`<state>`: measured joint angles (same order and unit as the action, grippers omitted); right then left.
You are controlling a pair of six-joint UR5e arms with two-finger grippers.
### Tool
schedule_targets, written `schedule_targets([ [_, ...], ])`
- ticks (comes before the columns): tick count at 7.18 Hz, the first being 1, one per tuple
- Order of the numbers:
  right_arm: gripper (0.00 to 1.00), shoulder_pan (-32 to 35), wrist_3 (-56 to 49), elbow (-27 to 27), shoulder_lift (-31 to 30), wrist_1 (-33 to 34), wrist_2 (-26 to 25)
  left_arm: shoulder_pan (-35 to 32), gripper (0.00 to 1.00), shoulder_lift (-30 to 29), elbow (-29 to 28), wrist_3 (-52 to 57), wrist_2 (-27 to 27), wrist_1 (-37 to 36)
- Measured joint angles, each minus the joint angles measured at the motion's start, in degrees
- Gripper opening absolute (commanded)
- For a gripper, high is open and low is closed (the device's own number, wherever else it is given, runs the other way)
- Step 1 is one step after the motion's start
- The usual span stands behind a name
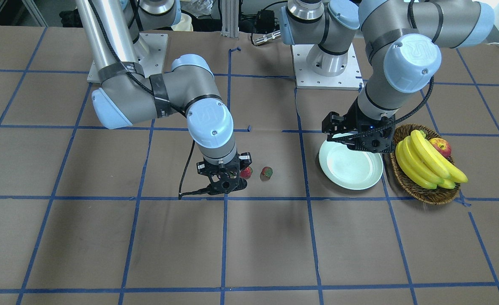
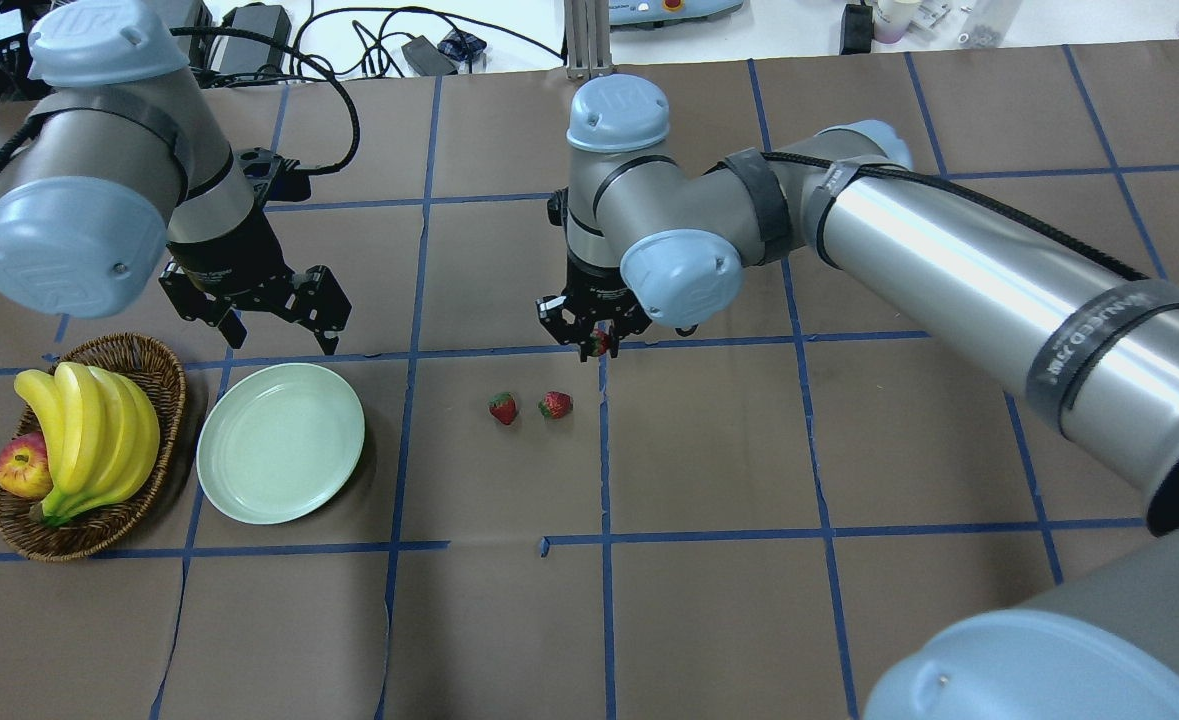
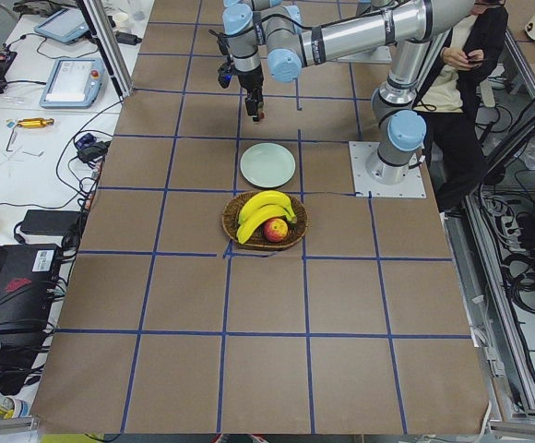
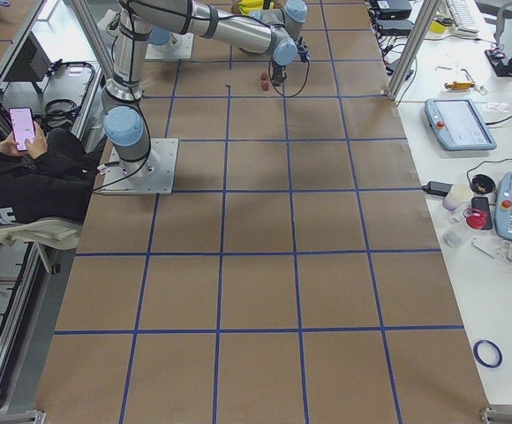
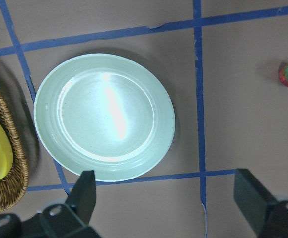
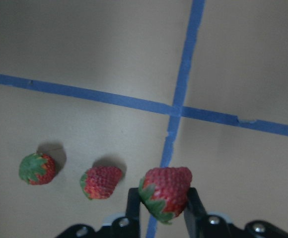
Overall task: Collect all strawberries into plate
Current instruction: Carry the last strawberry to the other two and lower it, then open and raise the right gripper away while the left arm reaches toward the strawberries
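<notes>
Here, the first of three strawberries is in hand; the right gripper [image 2: 597, 338] is closed around one strawberry [image 6: 167, 189], its two fingers [image 6: 133, 204] pinching the berry's sides, green cap tilted down; by my reading this is the carry step, with the berry picked and not yet delivered. In the overhead view the other two strawberries [image 2: 503, 407] [image 2: 555, 404] lie side by side on the brown table paper [image 2: 709, 600], close together but not touching, at about seven o'clock from the held one; the plate [image 2: 280, 441] sits bare at nine o'clock from that pair, well apart. The left gripper [image 2: 282, 340] hovers at the plate's twelve o'clock edge, fingers spread wide and holding nothing. Next, the right arm likely needs to travel toward nine o'clock, stop over the plate, then release, keeping clear of the left gripper there. How high the held berry hangs above the table is hard to judge; in the front-facing view it is hidden behind the right gripper, and the left gripper covers part of the plate's rim.
</notes>
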<state>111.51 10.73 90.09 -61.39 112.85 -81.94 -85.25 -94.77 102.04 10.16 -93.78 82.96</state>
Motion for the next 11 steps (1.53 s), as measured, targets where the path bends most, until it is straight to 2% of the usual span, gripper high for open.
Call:
schedule_targets([
  [3, 0.00, 3.4, 1.6, -2.5, 4.9, 1.7, 1.1, 0.0, 1.00, -0.2, 0.2, -0.3, 0.1, 0.0],
  [4, 0.05, 4.0, 1.6, -2.7, 5.6, 1.9, 2.3, 0.0, 1.00, -0.2, 0.2, -0.3, 0.1, 0.0],
  [6, 0.25, 4.6, 1.5, -2.8, 6.1, 2.0, 3.3, 0.0, 1.00, -0.2, 0.3, -0.3, 0.2, 0.0],
  [7, 0.46, 4.6, 1.3, -2.8, 6.1, 2.0, 4.1, 0.0, 1.00, -0.2, 0.3, -0.3, 0.2, 0.0],
  [8, 0.58, 4.7, 1.2, -2.7, 6.2, 2.0, 4.9, 0.0, 1.00, -0.2, 0.3, -0.3, 0.2, 0.0],
  [9, 0.79, 4.7, 1.1, -2.7, 6.2, 2.0, 5.3, 0.0, 1.00, -0.2, 0.3, -0.3, 0.1, 0.0],
  [10, 0.88, 4.7, 0.8, -2.8, 6.3, 2.1, 5.5, 0.0, 1.00, -0.2, 0.3, -0.3, 0.1, 0.0],
  [11, 0.92, 4.7, 0.2, -2.8, 6.3, 2.2, 5.5, 0.0, 1.00, -0.2, 0.3, -0.3, 0.1, 0.1],
])
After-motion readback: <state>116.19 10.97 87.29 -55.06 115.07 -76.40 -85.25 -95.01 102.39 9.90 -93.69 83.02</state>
